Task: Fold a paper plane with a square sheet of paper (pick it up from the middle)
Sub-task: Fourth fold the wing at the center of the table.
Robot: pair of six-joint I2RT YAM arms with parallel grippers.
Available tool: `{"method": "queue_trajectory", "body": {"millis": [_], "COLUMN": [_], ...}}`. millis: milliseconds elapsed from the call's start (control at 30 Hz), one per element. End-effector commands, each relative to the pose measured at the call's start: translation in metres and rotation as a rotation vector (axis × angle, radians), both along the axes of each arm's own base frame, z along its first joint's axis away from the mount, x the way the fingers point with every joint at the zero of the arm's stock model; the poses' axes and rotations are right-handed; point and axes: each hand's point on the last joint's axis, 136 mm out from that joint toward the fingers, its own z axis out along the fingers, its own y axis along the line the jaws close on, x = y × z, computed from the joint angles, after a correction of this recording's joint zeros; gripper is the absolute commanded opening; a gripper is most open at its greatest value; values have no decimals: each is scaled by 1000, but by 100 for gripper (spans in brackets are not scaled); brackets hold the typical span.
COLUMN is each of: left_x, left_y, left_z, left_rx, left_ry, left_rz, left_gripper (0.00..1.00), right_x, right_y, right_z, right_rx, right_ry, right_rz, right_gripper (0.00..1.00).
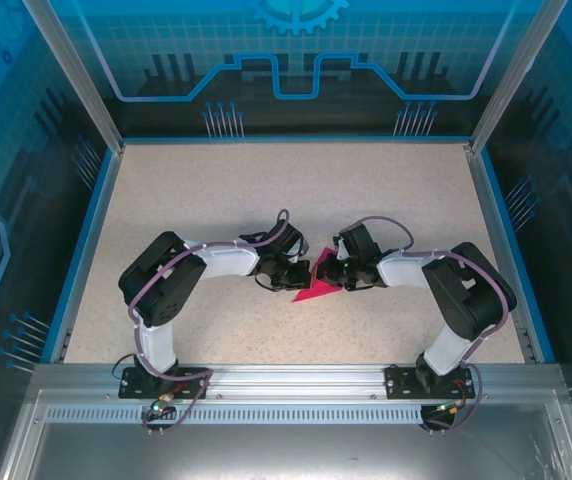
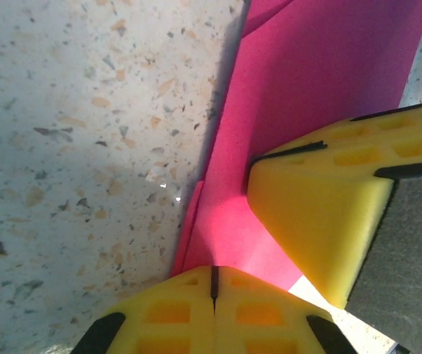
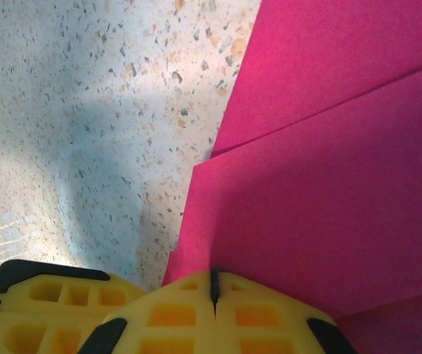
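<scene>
- Paper (image 1: pixel 312 286): folded in layers, lies mid-table (image 1: pixel 266 190) between my two pincers.
- Left pincer (image 2: pixel 212 274): fully closed, tips at the paper's edge. I cannot tell whether a layer is pinched.
- Right pincer (image 3: pixel 213 276): fully closed, tips on the layers. Same doubt.
- Step, as I judge it: creasing. Press flat, with layer edges aligned.
- Pose: both arms bent inward, wrists low, tips close together.
</scene>
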Motion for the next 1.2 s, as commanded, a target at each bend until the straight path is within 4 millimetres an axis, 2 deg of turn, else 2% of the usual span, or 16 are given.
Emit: {"method": "queue_trajectory", "body": {"millis": [0,67,167,300,467,567,733,1000,1167], "left_x": [-12,-8,-9,-16,-29,-30,-26,-3,1], "left_y": [-5,-15,-22,-16,0,9,13,7,7], "left_z": [18,34,41,28,2,-6,-6,22,11], "left_rx": [-63,-127,-173,-148,-73,-34,-44,-121,-94], "left_ry": [52,45,61,109,171,170,162,78,98], "left_rz": [-2,-6,-9,7,40,62,80,109,116], "left_gripper": [5,10,13,13,13,13,13,14,13], "right_x": [-12,-14,-17,-18,-20,-22,-24,-27,-28], "right_y": [-15,-19,-22,-23,-26,-28,-32,-35,-36], "right_z": [-26,-30,-35,-41,-45,-46,-49,-52,-54], "right_rx": [-95,-111,-126,-142,-163,-173,-192,-206,-211], "right_ry": [68,81,96,119,139,144,155,163,172], "right_rz": [2,4,8,10,10,11,14,16,16], "right_gripper": [0,0,0,0,0,0,0,0,0]}}
